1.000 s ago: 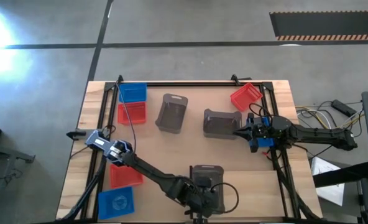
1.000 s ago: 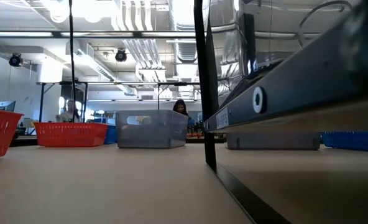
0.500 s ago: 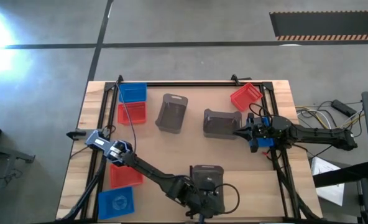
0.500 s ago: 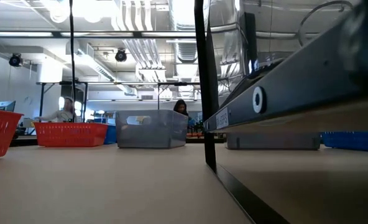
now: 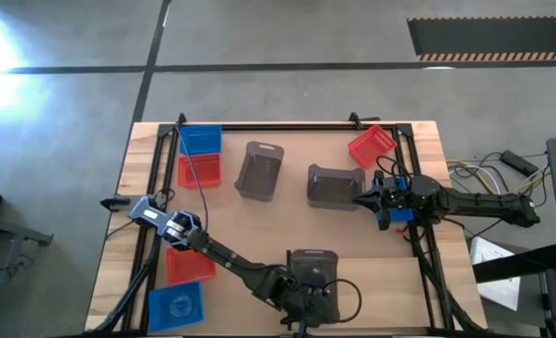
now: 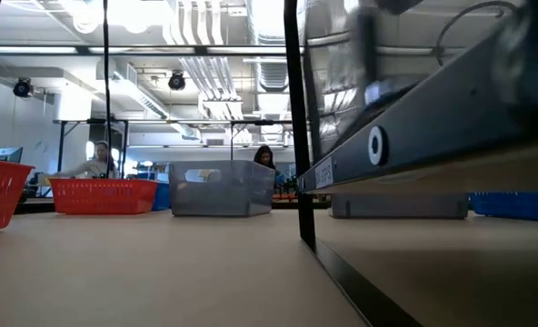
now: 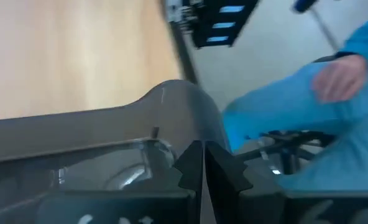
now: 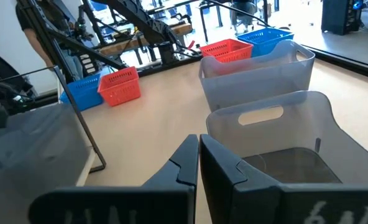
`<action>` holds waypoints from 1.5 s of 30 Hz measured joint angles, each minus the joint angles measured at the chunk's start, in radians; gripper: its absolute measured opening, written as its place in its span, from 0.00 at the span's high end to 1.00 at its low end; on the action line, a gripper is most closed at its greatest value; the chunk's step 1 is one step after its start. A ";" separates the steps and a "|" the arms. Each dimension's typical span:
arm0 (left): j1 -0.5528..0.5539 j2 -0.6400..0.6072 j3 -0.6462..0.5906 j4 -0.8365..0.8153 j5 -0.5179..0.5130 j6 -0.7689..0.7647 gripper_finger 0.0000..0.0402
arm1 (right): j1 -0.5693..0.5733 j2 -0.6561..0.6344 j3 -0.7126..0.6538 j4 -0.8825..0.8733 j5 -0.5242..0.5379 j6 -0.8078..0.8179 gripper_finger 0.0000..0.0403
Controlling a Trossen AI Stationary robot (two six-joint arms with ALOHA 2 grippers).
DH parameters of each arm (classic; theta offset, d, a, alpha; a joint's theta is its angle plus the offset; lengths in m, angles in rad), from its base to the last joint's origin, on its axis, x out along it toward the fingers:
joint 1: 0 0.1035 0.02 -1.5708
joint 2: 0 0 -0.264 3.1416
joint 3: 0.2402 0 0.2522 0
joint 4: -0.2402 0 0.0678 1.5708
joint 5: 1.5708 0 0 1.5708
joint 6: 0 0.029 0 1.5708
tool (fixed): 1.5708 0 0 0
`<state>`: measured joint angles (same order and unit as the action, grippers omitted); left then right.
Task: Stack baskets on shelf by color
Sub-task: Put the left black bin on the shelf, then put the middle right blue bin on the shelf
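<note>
Three dark grey baskets show in the high view: one far, one right of centre, one at the near edge. Red baskets and blue baskets rest on their bases on the table. The shelf is the pale panel at the near right, also seen in the low view. My left gripper is shut over the near grey basket. My right gripper is shut beside the handle end of the right grey basket. My left gripper's shut fingers lie against the picture of the near grey basket's raised end rim; whether they touch or pinch it, I cannot tell. My right gripper's shut tips sit level, just off the right grey basket's end wall; I cannot tell whether they touch it.
A black metal frame borders the table, with an upright post close in the low view. The shelf's edge fills that view's right side. A person in blue sits past the table's near edge; other people sit in the room behind.
</note>
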<state>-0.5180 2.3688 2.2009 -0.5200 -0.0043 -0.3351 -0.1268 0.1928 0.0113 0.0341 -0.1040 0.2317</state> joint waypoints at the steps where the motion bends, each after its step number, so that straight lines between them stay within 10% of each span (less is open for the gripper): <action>1: 0.000 0.000 0.000 0.014 0.013 0.000 0.99 | 0.000 0.000 0.000 0.000 0.000 0.000 0.98; 12: 0.010 -0.001 0.003 0.073 0.007 0.014 0.99 | 0.000 0.000 0.000 0.000 0.000 0.000 0.98; 24: 0.010 -0.276 -0.075 -0.095 -0.397 0.153 0.99 | 0.000 0.001 0.000 0.000 0.001 0.000 0.98; 34: 0.047 -0.818 -0.830 0.176 -0.612 0.029 0.99 | 0.000 0.000 0.000 0.008 0.001 0.000 0.98; 45: 0.112 -1.181 -1.771 1.162 -0.641 0.002 0.99 | 0.004 0.008 0.008 0.267 -0.025 0.188 0.98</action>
<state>-0.4062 1.1876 0.4301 0.6418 -0.6450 -0.3330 -0.1227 0.2005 0.0189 0.3008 -0.1292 0.4193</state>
